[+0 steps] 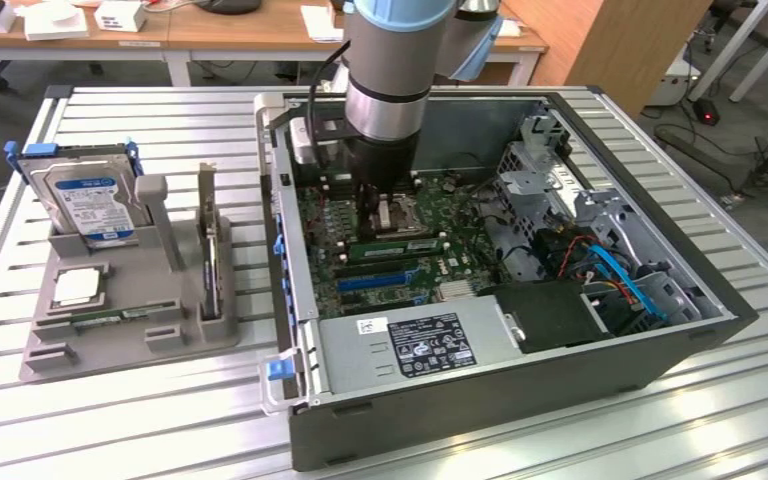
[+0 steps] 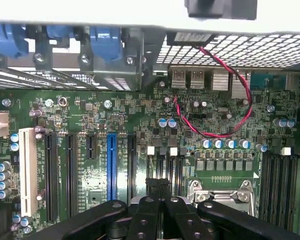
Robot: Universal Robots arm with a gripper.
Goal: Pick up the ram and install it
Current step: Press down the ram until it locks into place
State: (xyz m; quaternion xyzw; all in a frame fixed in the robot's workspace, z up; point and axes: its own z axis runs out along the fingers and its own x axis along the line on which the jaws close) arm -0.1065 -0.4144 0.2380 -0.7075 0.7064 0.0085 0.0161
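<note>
The ram (image 1: pixel 398 243), a long thin green stick with dark chips, stands on edge in a slot of the motherboard (image 1: pixel 411 265) inside the open computer case (image 1: pixel 491 390). My gripper (image 1: pixel 391 210) hangs straight down into the case just behind the ram, beside the CPU socket (image 2: pixel 221 192). In the wrist view my gripper (image 2: pixel 159 184) is shut, its black fingertips pressed together over the memory slots (image 2: pixel 165 160) with nothing visible between them. Whether the fingers touch the ram I cannot tell.
A grey holder (image 1: pixel 131 330) on the slatted table at the exterior view's left carries a silver-and-blue hard drive (image 1: pixel 91 205), an upright card with a metal bracket (image 1: pixel 208 235) and a small chip (image 1: pixel 77 288). The power supply (image 1: pixel 418 345) and drive cage (image 1: pixel 544 170) crowd the case.
</note>
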